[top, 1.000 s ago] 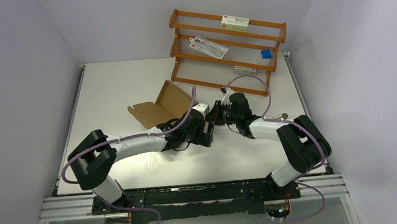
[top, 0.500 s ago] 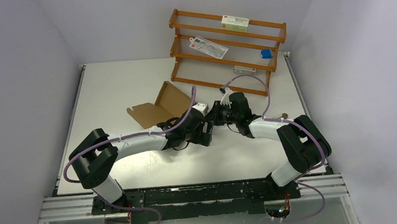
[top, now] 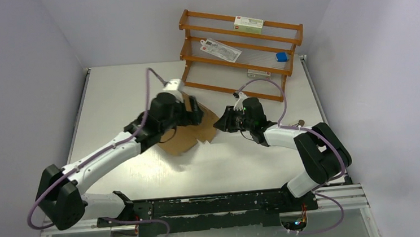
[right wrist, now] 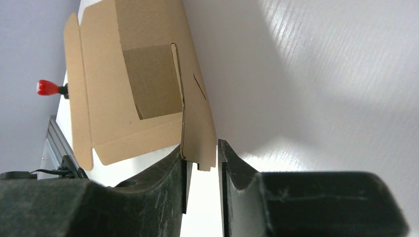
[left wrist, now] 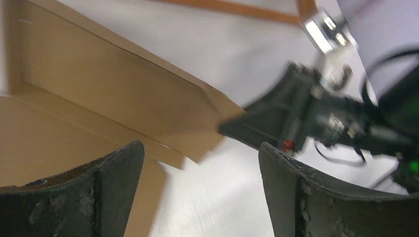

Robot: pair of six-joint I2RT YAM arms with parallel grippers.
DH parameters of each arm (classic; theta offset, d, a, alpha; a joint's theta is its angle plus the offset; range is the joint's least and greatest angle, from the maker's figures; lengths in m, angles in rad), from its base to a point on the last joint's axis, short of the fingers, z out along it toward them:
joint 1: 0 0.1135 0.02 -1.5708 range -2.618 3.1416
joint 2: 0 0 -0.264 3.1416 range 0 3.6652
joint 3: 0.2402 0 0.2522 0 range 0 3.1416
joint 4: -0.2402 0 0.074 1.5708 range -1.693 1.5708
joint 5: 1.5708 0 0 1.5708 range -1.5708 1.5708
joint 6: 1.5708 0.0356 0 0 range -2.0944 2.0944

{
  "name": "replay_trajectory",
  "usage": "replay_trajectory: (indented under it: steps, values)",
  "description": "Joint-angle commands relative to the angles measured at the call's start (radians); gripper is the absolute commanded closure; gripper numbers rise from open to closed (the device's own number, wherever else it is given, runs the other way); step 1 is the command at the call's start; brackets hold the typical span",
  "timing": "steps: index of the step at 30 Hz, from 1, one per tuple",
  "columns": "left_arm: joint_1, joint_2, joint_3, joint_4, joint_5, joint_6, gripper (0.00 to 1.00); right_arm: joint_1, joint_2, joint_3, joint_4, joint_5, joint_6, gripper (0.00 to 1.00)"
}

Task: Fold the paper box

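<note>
White table (top: 115,92), walled in pale grey on three sides; a wooden rack (top: 242,53) is stood at the far right corner.

Item 1. Paper box (top: 189,137): plain brown card, laid near the middle of the table, a little toward the far edge, between the two arms. It is not yet formed. In the right wrist view, flat panels, notches and crease lines are shown, with one long flap turned up from the sheet.

Item 2. Right gripper (right wrist: 201,148): jaws drawn nearly together, with the corner of the upturned flap loose between them as they open. The flap is no longer held.

Item 3. Left gripper (left wrist: 198,148): jaws spread wide, nothing held. It is carried above the far side of the card and appears not to be in contact with it.

Step in hand (judged): a side flap is being released.

Handling notes (judged):
- The flap is best turned about its own crease, not pulled outward, or the whole sheet will be dragged across the table.
- The base panel should be pinned by the left gripper just beside the crease before the flap is stood fully upright.
- With a small bite, a slip is likely, so any new pinch should be kept firm and the motion slow.
- Thin card at a notch is easily torn, so twisting should be avoided.
</note>
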Motion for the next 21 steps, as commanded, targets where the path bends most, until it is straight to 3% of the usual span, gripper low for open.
replay_trajectory:
  steps: [1, 8, 10, 17, 19, 21]
  values:
    - [0.155, -0.070, -0.045, 0.000, -0.013, 0.012, 0.10, 0.000, -0.033, -0.009, 0.024, 0.016, 0.004, 0.70]
    - [0.209, -0.048, -0.004, -0.170, -0.013, 0.012, 0.10, 0.005, -0.040, -0.015, 0.039, 0.007, 0.013, 0.63]
    - [0.209, -0.035, 0.014, -0.225, 0.106, 0.269, 0.23, 0.007, -0.037, -0.023, 0.051, 0.006, 0.016, 0.61]
    - [0.200, 0.020, 0.096, -0.385, 0.154, 0.381, 0.38, 0.025, -0.009, -0.049, 0.096, 0.046, -0.005, 0.56]
    - [0.153, 0.036, 0.111, -0.395, 0.124, 0.421, 0.46, 0.024, 0.009, -0.055, 0.122, 0.059, -0.012, 0.56]
    - [0.070, 0.060, 0.120, -0.390, 0.040, 0.451, 0.46, 0.025, 0.019, -0.044, 0.125, 0.044, -0.017, 0.57]
